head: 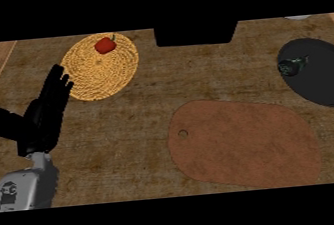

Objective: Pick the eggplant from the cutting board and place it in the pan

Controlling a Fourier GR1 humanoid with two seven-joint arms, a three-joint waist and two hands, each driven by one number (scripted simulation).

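Left hand (pixel 40 113) at left of frame, forearm rising from the lower left edge. Fingers straight and pointing up the frame, thumb spread out to the left; it holds nothing.

Right hand not visible.

Board (pixel 243 145), brown with a small hole near its left end, lies lower right of centre, nothing on it.

Pan (pixel 326 73), black, at the right edge, upper half. A small dark object (pixel 292 66) sits at the pan's left side (too dark to say for certain that it is the eggplant, though nothing else in view fits).

Woven mat (pixel 100 65), round and yellow, upper left, just beside the left hand's fingertips. A small red item (pixel 105 44) rests on its upper part.

Black box (pixel 196 34) at top centre, cut by the frame's edge.
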